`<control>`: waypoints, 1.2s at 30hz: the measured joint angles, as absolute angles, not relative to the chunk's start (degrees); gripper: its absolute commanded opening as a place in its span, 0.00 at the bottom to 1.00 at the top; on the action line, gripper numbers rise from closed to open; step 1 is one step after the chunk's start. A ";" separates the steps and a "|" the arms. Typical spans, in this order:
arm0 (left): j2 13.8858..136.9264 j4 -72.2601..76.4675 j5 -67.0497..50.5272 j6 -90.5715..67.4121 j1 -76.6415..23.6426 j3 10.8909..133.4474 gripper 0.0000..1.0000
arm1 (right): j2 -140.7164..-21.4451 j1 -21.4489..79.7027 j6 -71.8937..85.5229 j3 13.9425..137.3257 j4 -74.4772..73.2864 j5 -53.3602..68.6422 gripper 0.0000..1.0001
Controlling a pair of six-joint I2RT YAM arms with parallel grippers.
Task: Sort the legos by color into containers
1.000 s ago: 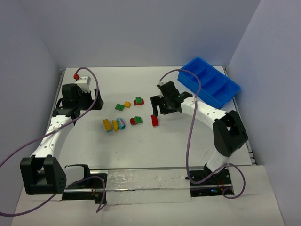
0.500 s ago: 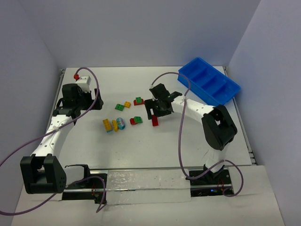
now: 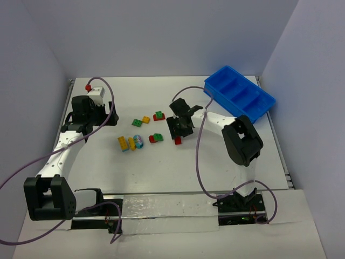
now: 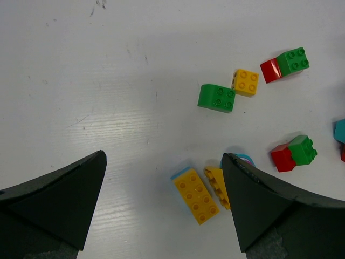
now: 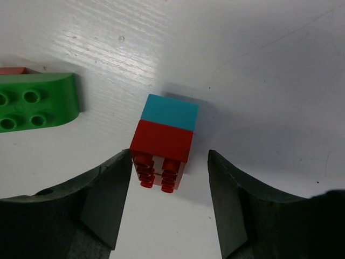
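Observation:
A red-and-light-blue lego pair [image 5: 164, 141] lies on its side between my right gripper's [image 5: 170, 178] open fingers; the left finger is at its edge, the right finger is apart. From above, that gripper [image 3: 178, 132] hovers over this lego [image 3: 178, 141]. My left gripper [image 4: 164, 183] is open and empty above the table; it shows at the left in the top view [image 3: 108, 114]. Close by lie a yellow-on-blue lego [image 4: 195, 195], a tilted yellow one [image 4: 217, 186], a green one [image 4: 216, 98], a small yellow one [image 4: 245, 82] and two red-green pairs [image 4: 285, 63] [image 4: 294, 153]. The blue bin [image 3: 240, 97] stands at the far right.
A green lego on a red one [image 5: 35, 102] lies left of the right gripper. A light blue piece [image 3: 139, 141] sits beside the yellow legos. White walls close the table's back and sides. Purple cables loop from both arms.

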State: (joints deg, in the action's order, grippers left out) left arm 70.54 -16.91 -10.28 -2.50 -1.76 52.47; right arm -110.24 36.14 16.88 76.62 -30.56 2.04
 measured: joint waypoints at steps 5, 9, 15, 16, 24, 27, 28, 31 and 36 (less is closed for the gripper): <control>70.96 -16.86 -10.29 -2.45 -1.76 52.47 0.99 | -110.83 36.14 16.81 76.62 -30.98 2.05 0.40; 71.21 -16.88 -10.54 -2.30 -1.76 52.47 0.99 | -110.79 36.14 16.39 76.62 -30.83 2.77 0.21; 71.17 -17.71 -16.82 0.07 -1.69 52.76 0.99 | -106.59 35.71 12.67 73.84 -30.79 10.43 0.00; 71.06 -18.22 -19.50 1.01 -1.68 52.99 0.99 | -104.94 35.58 11.77 73.32 -30.85 12.34 0.00; 69.57 -19.95 -47.80 4.89 -1.81 55.59 0.97 | -90.39 32.39 4.11 72.67 -28.83 32.50 0.00; 69.49 -19.57 -57.20 4.55 -1.90 56.10 0.95 | -86.87 32.21 2.75 72.11 -26.70 39.40 0.00; 69.47 -19.36 -59.94 4.24 -2.02 56.19 0.95 | -86.09 32.22 2.54 71.74 -25.96 41.53 0.00; 69.33 -18.08 -66.28 2.46 -3.40 56.21 0.94 | -84.99 32.29 2.50 70.41 -24.34 46.97 0.00; 68.82 -16.33 -71.08 -0.03 -8.57 56.23 0.93 | -84.93 32.27 3.95 69.73 -21.96 53.46 0.00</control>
